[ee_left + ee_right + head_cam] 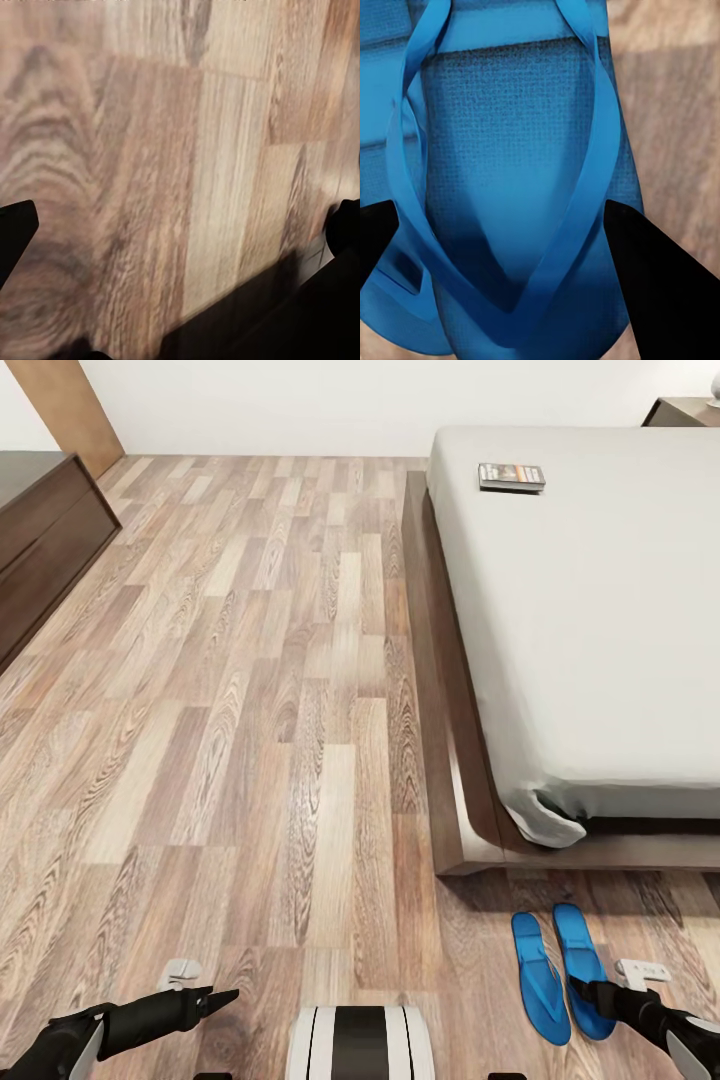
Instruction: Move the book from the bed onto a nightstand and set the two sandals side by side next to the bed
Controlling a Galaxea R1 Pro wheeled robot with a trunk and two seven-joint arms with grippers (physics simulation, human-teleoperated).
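the right end effector (499, 225) has one of the sandals (585, 965) directly beneath it, though whether it touches the strap cannot be told, apparently the sandal-placing step, and judging by that it next needs to leave that sandal in place, letting go if it has hold of it.

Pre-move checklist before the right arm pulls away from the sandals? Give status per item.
1. Two sandals side by side on the floor: ok.
2. Sandals next to the bed: ok, just off its foot-end corner.
3. Right gripper free of the sandal: cannot tell, fingertips either side of a sandal strap but contact not clear.
4. Left gripper holding nothing, over bare floor: ok.
5. Book off the bed: not ok, it lies on the mattress.
6. Nightstand top free for the book: cannot tell, only a corner shows.
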